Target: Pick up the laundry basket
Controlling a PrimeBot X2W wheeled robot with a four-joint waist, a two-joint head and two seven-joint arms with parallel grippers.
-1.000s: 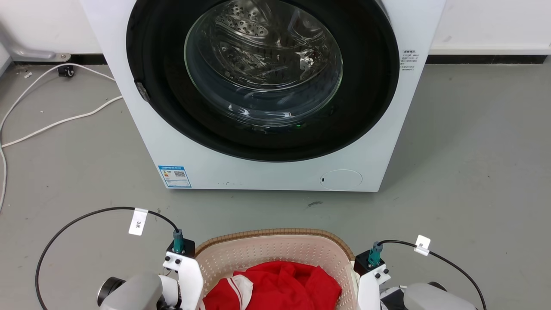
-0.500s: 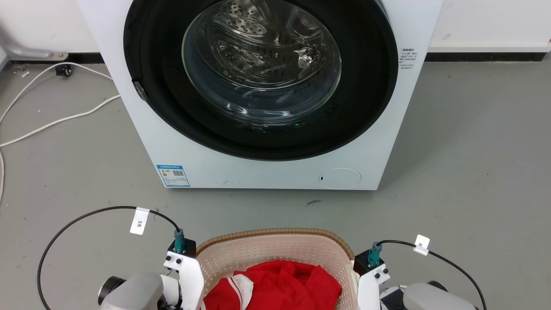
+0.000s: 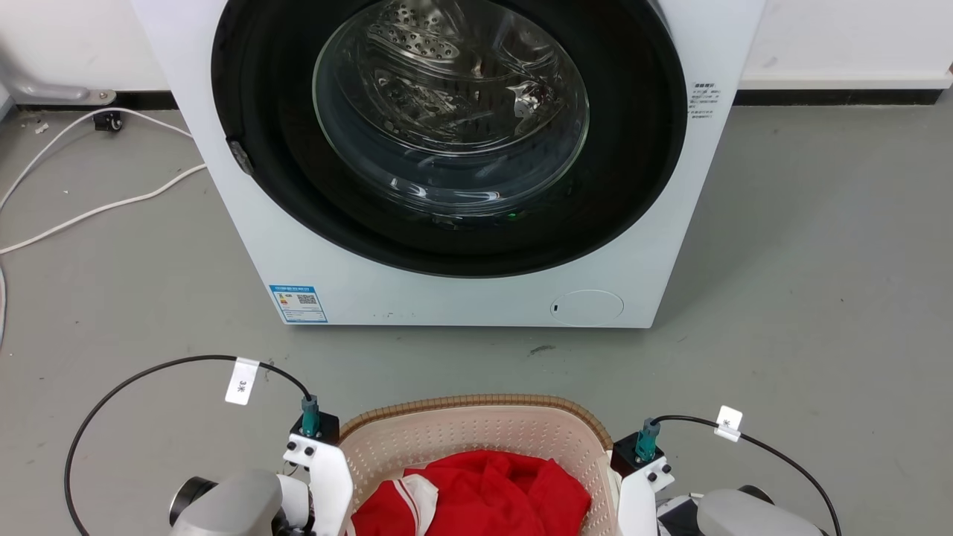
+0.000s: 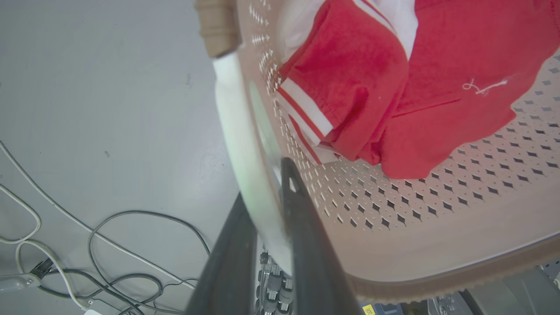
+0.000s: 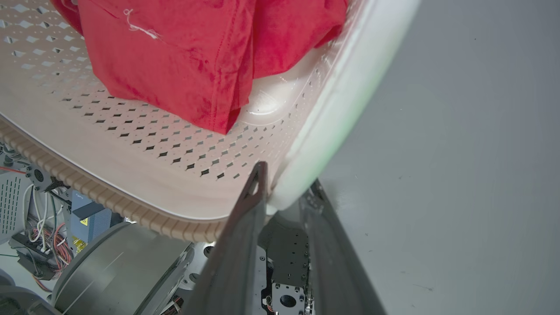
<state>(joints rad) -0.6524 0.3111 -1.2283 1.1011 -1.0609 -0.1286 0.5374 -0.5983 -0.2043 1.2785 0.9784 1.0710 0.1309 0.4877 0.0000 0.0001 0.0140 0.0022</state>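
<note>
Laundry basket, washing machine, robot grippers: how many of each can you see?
Cream perforated plastic laundry basket, brown rim: 1
White front-loading washing machine: 1
Dark two-fingered grippers: 2, the left gripper and the right gripper
Total: 4

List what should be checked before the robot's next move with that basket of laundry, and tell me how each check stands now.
1. Left fingers on either side of the laundry basket's left handle: ok.
2. Right fingers on either side of the right handle: ok.
3. Red garment lies inside the basket: ok.
4. Washing machine's door ahead is shut: ok.
5. Basket's bottom off the floor: cannot tell.
6. White cable on the floor lies away from the basket: ok.
</note>
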